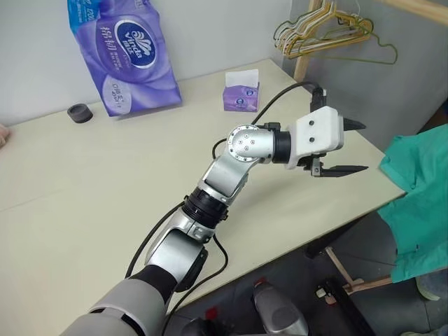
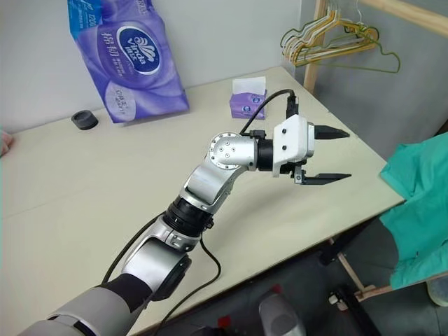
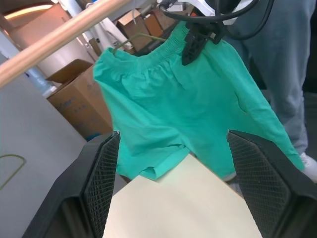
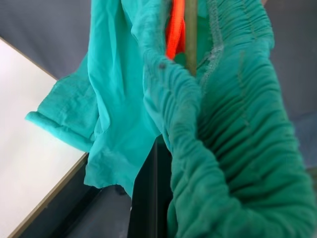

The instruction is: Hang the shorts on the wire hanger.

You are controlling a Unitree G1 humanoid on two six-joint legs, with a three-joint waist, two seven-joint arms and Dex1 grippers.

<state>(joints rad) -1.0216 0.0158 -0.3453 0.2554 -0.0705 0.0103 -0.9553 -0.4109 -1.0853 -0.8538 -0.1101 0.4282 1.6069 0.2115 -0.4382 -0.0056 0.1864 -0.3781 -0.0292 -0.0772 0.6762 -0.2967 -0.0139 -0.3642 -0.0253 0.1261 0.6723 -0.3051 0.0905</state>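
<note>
table far L: purple tissue pack [image 1: 126,52] upright by the wall; small black cap [image 1: 80,113] beside it; small purple tissue box [image 1: 241,91] further R.
L gripper [image 1: 341,148]: held over the table's R part, pointed level toward the shorts; jaws wide apart, nothing held.
rail: wooden rail [image 1: 420,8] past the table's far R corner; bunch of gold and green hangers [image 1: 323,31] hung on it.
shorts [image 1: 420,196]: hung in the air off the table's R edge, well apart from L gripper; legs dangle below table level.
R gripper [image 3: 195,42]: seen in L wrist view, pinched shut on the waistband from above.
wire hanger [image 4: 190,34]: judged to be the thin green rod inside the bunched waistband in R wrist view; shape and hook not made out.
step (judged): shorts presented for L gripper so the waistband can be spread or steadied over the wire.
how to do well: free waistband side to be taken by L gripper, not a leg; R pinch to be kept until the fabric is borne by the wire; snagging on gathers to be watched.
surface: table [image 1: 91,196] pale, smooth, mostly bare.
room: grey wall behind; cardboard boxes [image 3: 81,99] on the floor beyond; a person's grey trouser leg [image 3: 285,64] close behind the shorts.
</note>
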